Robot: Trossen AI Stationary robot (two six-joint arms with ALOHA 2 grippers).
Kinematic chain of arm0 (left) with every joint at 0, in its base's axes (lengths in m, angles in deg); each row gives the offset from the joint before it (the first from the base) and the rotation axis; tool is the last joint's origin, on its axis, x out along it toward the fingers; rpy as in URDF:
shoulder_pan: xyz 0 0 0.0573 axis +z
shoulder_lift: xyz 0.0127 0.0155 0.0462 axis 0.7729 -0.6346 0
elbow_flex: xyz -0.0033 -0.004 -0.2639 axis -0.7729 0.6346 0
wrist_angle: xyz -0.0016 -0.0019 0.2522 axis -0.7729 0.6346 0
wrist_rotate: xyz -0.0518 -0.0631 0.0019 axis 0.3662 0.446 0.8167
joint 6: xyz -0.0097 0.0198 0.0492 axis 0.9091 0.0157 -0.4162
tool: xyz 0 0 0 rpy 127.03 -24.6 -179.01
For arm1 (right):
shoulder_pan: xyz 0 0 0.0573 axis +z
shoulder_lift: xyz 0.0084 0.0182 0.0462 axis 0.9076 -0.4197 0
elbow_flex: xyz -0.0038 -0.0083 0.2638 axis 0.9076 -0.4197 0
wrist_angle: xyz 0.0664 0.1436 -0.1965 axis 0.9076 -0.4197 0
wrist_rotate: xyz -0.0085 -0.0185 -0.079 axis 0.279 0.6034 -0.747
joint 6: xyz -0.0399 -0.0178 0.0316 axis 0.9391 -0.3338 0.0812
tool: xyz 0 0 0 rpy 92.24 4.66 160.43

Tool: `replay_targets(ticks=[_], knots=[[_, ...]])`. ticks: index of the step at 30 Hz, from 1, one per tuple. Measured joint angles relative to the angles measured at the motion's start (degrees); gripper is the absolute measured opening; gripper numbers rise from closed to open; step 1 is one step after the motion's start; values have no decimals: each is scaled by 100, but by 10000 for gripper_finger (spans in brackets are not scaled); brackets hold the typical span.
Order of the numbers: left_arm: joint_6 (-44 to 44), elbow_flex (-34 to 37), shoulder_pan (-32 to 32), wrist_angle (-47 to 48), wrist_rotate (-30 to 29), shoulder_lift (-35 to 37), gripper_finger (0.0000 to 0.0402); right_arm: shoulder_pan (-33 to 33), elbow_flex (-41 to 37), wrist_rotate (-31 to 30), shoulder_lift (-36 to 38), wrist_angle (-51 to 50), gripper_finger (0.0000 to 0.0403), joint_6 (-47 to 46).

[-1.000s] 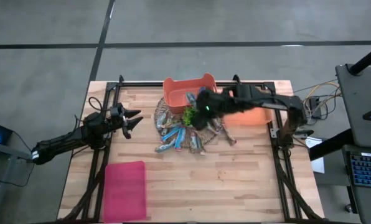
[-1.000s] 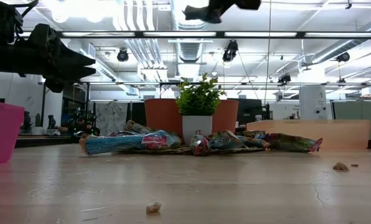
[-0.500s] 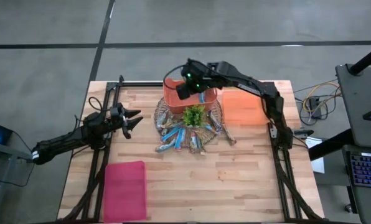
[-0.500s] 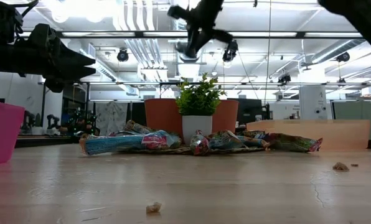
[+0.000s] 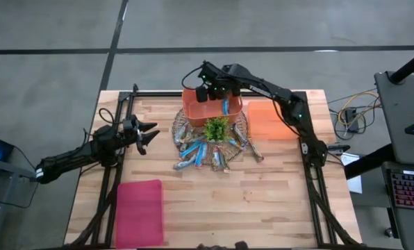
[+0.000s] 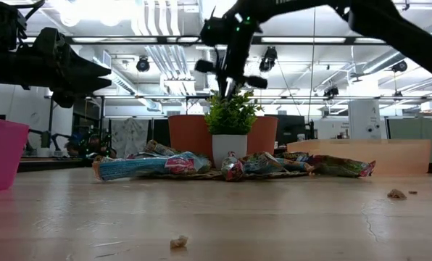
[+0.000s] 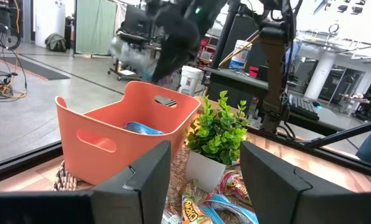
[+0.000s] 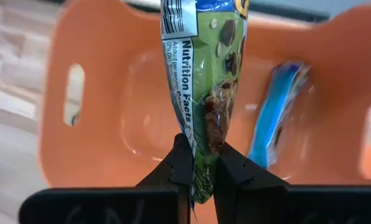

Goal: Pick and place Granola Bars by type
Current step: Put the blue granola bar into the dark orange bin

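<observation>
Lying near the worktop's front-left corner is a pink bin (image 5: pixel 139 212), well apart from everything else. Further in, around the worktop's middle, a heap of bars (image 5: pixel 203 154) in blue and brownish wrappers spreads over a woven mat (image 5: pixel 181 120); in the low view they (image 6: pixel 147 165) lie flat in a loose row. A small potted plant (image 5: pixel 217 129) stands upright among them on the mat.

By the left edge, level with the mat, the left end effector (image 5: pixel 146 135) hangs above the worktop with its fingers apart and nothing between them; its wrist view shows both dark fingers (image 7: pixel 147 180) spread, facing the plant (image 7: pixel 217 129) and an orange bin (image 7: pixel 128 134).

That orange bin (image 5: pixel 191 104) sits just behind the mat, near the far edge, with a blue bar (image 8: pixel 274 116) already lying inside it. A shallow orange container stands to the bin's right.

Above the bin, the right end effector (image 5: pixel 208 90) reaches in from the right side. Its fingers (image 8: pixel 178 162) are clamped on a held bar (image 8: pixel 205 81), a green and blue wrapper with a nutrition panel, pinched at one end and pointing towards the bin's inside. From the low view, this end effector (image 6: pixel 227 61) is only slightly above the plant (image 6: pixel 231 112).
</observation>
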Motion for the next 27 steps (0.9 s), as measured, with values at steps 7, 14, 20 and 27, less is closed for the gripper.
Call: replay_targets(ticks=[7,14,20,27], knots=[[1,-1,-2,-1,-1,0,174,-92,0,201,-489,-122,18,-24],[-1,0,0,1,1,0,174,-123,-2,324,-775,-649,18,-152],[-1,-2,-1,2,-2,0,174,-160,-7,28,-952,-1100,18,-47],[0,0,0,2,1,0,174,-150,-7,38,-1089,-961,18,48]])
